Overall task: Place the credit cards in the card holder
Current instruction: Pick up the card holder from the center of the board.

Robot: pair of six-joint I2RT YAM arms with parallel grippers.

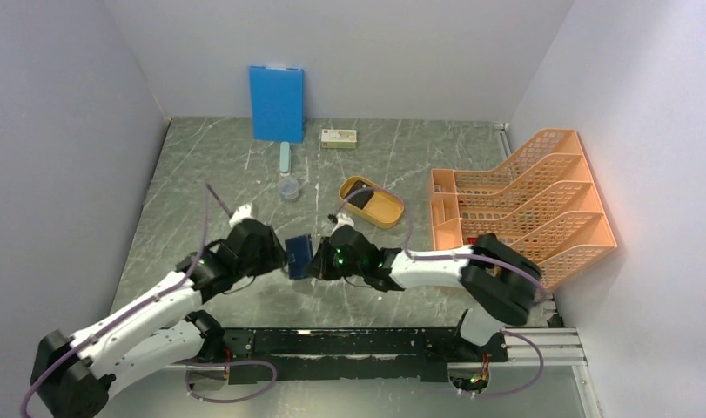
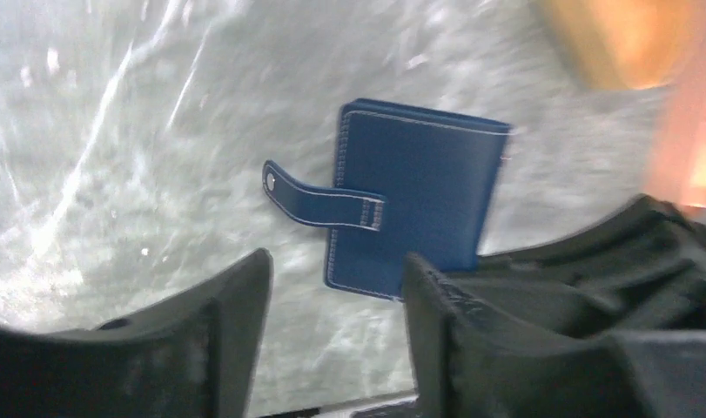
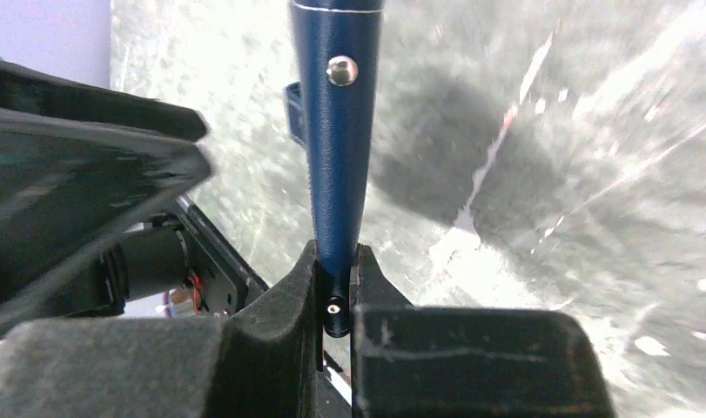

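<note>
1. Top view: card holder (image 1: 299, 255) stands on edge between left gripper (image 1: 279, 254) and right gripper (image 1: 319, 261), front-centre over the table (image 1: 401, 157). Who has hold of it can't be read from here
2. Right wrist view settles that: holder seen edge-on, its lower edge pinched between the right fingers (image 3: 288, 296). Jaws are nearly closed, both pads on it. Snap stud (image 3: 342, 70) shows on the spine-side face
3. Left wrist view only: holder face-on, covers shut flat, strap (image 2: 323, 202) unsnapped and sticking out sideways. Left jaws are part open with nothing between them and the holder sits beyond the tips. The right gripper's dark body is at the holder's lower corner
4. Holder contents: can't tell, closed in every view
5. Yellow oval tray (image 1: 391, 218), just behind the right gripper, has a dark item (image 1: 359, 202) in it, too small to identify
6. Orange file rack (image 1: 541, 174) at the right edge; slot contents unreadable
7. Clear cup (image 1: 289, 187) mid-table, contents can't tell
8. Blue board (image 1: 276, 103) leans on the back wall, small box (image 1: 339, 138) beside it
</note>
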